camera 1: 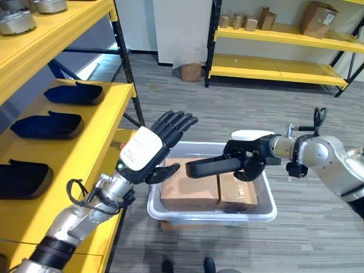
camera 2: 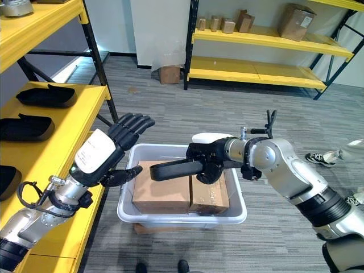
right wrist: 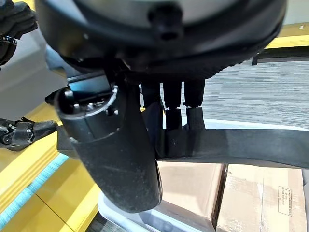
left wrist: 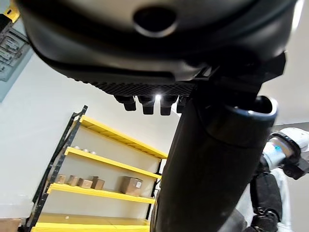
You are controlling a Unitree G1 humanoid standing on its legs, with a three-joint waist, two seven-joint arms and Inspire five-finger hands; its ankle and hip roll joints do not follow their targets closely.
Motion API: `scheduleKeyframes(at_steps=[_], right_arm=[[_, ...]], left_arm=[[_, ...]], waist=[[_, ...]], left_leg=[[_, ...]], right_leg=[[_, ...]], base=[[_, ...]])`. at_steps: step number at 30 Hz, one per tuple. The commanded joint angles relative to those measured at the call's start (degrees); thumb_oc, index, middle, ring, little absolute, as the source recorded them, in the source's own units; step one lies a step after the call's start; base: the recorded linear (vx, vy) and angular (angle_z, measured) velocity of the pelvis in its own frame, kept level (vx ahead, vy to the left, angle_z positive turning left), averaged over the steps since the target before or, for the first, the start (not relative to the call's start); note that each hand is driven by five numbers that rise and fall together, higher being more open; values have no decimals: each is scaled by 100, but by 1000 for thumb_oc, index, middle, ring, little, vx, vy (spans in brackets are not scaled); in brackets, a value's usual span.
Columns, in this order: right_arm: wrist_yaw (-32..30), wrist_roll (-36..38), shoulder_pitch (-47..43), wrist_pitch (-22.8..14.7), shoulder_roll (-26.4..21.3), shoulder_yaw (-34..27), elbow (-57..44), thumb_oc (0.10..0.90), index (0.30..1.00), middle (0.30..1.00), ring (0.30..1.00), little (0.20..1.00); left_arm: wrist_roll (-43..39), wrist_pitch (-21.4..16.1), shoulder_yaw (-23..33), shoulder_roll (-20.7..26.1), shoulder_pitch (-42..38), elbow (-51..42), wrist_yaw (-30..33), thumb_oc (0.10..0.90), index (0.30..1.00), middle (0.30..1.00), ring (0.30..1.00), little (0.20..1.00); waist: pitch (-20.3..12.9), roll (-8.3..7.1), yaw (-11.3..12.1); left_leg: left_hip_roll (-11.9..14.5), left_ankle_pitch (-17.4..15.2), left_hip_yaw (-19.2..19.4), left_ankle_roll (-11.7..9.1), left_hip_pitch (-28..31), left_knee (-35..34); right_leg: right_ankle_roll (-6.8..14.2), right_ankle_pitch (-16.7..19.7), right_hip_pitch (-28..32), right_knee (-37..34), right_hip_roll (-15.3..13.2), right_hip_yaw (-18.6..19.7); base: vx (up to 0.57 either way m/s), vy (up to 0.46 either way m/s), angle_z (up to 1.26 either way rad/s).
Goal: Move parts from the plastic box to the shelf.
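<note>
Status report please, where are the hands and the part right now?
Right hand shut on a long dark part, held over the plastic box. Left hand open beside it, over the box's left edge. Cardboard boxes still in the box. Nothing blocking the yellow shelf.

the black part [camera 1: 213, 166] is half covered by the right hand [camera 1: 250, 162], so its held end can't be made out. it hides part of the cardboard boxes [camera 1: 190, 190] in the plastic box [camera 1: 267, 211]. the near shelf [camera 1: 102, 122] runs off the edge. items on the far shelf [camera 2: 267, 37] are too small to identify.
</note>
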Motion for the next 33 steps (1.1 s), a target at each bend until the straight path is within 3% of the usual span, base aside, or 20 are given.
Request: scheduleKeyframes(at_steps=[1,20,33], right_arm=[[-585,5,-534,-18,-91,-575,-325,400,300,300,300,300],[-1239,-236,-574,-129,-364,-1021,-412,400,300,300,300,300],[-906,118,-651,-368,-130,-878,-1090,400,300,300,300,300]], left_arm=[[-301,-18,129,-61,-230,67,394,900,1000,1000,1000,1000],[-186,-42,131,-10,-83,288,505,900,1000,1000,1000,1000],[-131,90,26,-182,-194,326,516,900,1000,1000,1000,1000]], waist=[[-621,-86,13],[-640,-59,-69],[-642,-21,-82]], left_leg=[[422,-453,-176,-302,124,-44],[411,-480,-157,-296,139,-44],[413,-482,-146,-296,133,-44]], right_leg=[[424,-43,-65,57,-405,-253],[442,-46,-97,77,-392,-160],[433,-60,-115,85,-386,-116]], base=[[0,0,0],[1,0,0],[-1,0,-3]])
